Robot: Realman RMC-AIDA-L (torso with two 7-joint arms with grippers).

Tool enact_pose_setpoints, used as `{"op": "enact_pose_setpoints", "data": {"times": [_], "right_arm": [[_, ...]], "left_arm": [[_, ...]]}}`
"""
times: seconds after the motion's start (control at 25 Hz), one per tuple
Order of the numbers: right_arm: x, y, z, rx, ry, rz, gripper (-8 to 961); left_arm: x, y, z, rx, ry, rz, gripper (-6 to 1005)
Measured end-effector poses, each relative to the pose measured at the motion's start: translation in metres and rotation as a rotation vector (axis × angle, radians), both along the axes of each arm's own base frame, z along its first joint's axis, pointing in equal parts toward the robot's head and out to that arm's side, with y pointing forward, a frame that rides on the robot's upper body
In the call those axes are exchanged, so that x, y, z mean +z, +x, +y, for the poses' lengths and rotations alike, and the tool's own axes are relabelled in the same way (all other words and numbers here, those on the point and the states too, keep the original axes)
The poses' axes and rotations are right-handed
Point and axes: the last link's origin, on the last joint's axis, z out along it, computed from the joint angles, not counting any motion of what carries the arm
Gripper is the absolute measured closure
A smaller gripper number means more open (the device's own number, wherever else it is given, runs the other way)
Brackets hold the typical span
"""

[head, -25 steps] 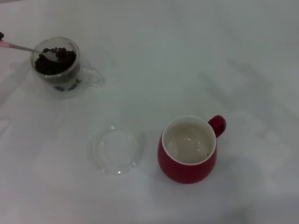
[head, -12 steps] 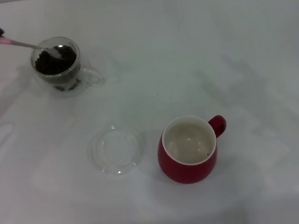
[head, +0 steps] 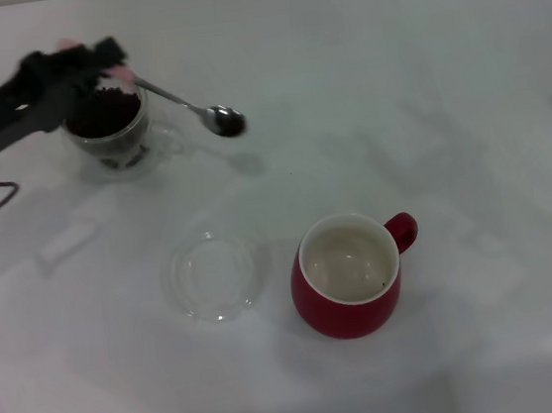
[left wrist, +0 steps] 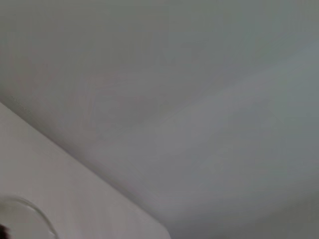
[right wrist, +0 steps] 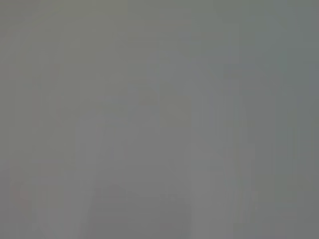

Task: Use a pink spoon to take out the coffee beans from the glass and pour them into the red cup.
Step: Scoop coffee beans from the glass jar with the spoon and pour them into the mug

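The left gripper (head: 106, 68) clenches the pink spoon (head: 179, 103), loaded with coffee beans (head: 231, 124), above the table right of the glass (head: 107, 126) (keep it level toward the red cup (head: 349, 276), nearer right).

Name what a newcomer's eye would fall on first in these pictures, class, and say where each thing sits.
First, the left gripper above the glass at the far left, holding the pink spoon, its bowl carrying coffee beans out over the table. Next, the red cup near the middle front, beside a clear round dish.
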Motion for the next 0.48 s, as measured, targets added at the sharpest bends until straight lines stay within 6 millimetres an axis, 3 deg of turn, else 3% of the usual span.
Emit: {"op": "enact_pose_setpoints", "data": {"times": [0.48], "right_arm": [[-0.003,-0.002,0.001,0.009,-0.006,0.005,214]], "left_arm": [[-0.027,0.04,0.0,-0.236,-0.14,0.098,869]]}}
